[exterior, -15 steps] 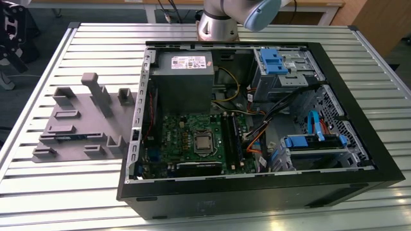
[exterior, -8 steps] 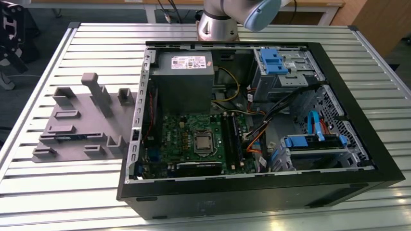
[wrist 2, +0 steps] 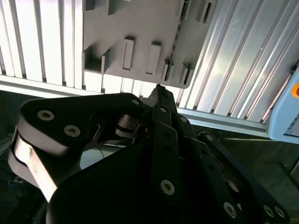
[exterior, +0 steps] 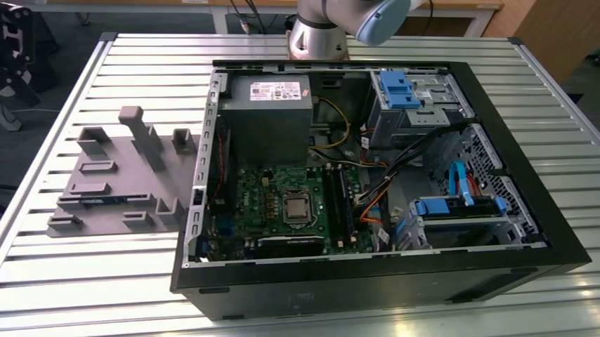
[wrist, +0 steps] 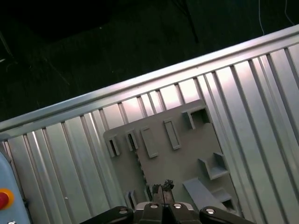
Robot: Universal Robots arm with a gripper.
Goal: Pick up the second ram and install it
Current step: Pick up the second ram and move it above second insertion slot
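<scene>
The second ram (exterior: 90,199) stands on edge in a slot of the grey holder plate (exterior: 117,179) on the table, at the exterior view's left of the open computer case (exterior: 375,182). In both wrist views it is a thin dark strip (wrist: 140,168) (wrist 2: 179,32) across the plate. My gripper (wrist: 161,188) hangs above that plate, its tips well above the strip and apart from it. Its black fingers (wrist 2: 161,121) meet at a point (wrist 2: 159,88), shut with nothing between them. Long black memory slots (exterior: 334,203) lie on the green motherboard (exterior: 272,203).
The holder plate carries several raised posts and pockets (exterior: 136,130). The ribbed metal table (exterior: 122,274) ends just beyond the plate, with dark floor past the edge (wrist: 93,42). Inside the case are a power supply (exterior: 265,105), blue drive latches (exterior: 398,88) and cables (exterior: 412,151).
</scene>
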